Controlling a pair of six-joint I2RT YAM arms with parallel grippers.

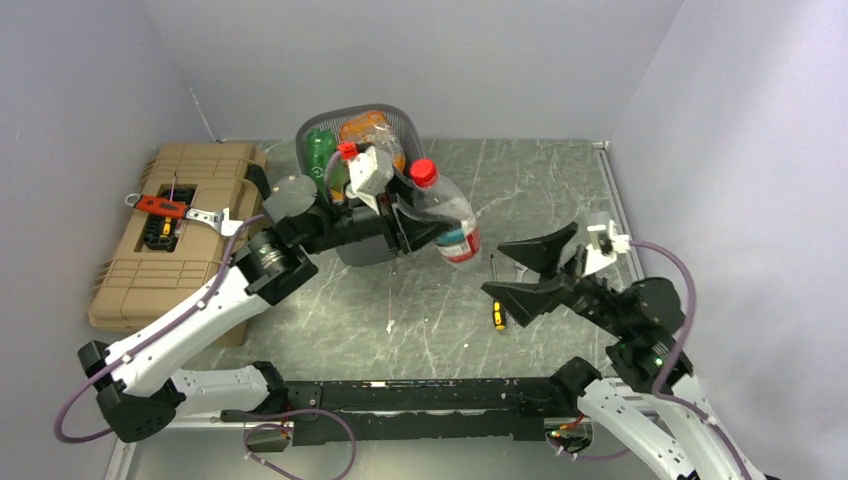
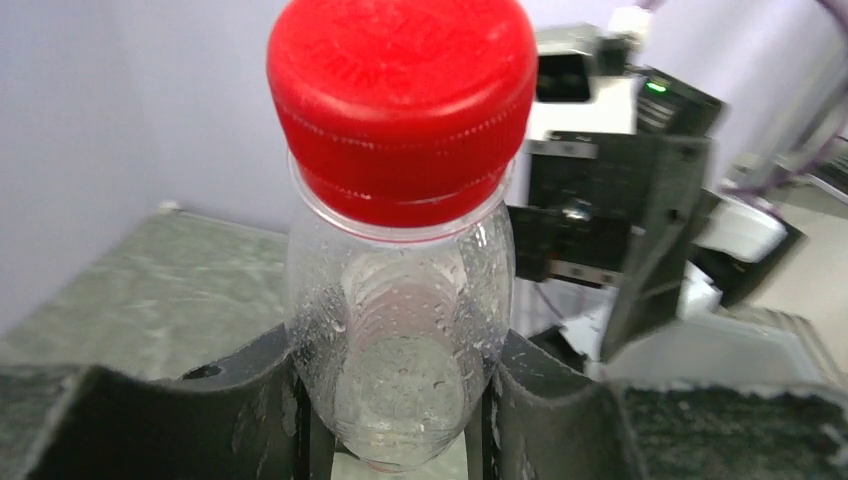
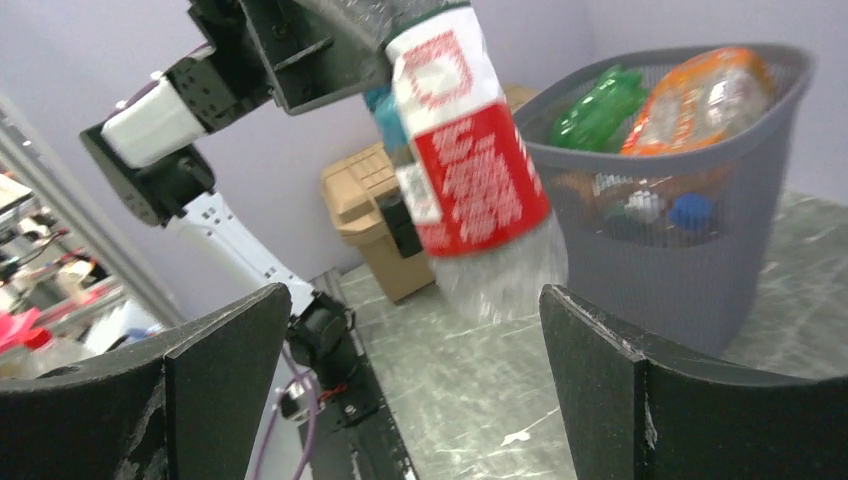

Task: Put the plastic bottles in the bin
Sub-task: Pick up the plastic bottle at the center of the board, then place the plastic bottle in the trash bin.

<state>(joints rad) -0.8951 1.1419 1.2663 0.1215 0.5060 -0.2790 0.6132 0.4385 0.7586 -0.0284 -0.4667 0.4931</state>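
My left gripper point(image 1: 418, 225) is shut on a clear plastic bottle point(image 1: 447, 215) with a red cap and red label, held in the air just right of the bin point(image 1: 362, 245). In the left wrist view the bottle point(image 2: 400, 300) stands between the two fingers, cap toward the camera. The dark grey mesh bin holds several bottles, a green one point(image 1: 320, 150) and an orange one point(image 1: 368, 130) on top. My right gripper point(image 1: 530, 270) is open and empty to the right of the held bottle. In the right wrist view the bottle point(image 3: 465, 170) hangs in front of the bin point(image 3: 690, 260).
A tan toolbox point(image 1: 175, 235) with a red-handled tool on it lies at the left. A small black-and-yellow screwdriver point(image 1: 498, 315) lies on the grey marbled table near my right gripper. Walls close in on the left, back and right.
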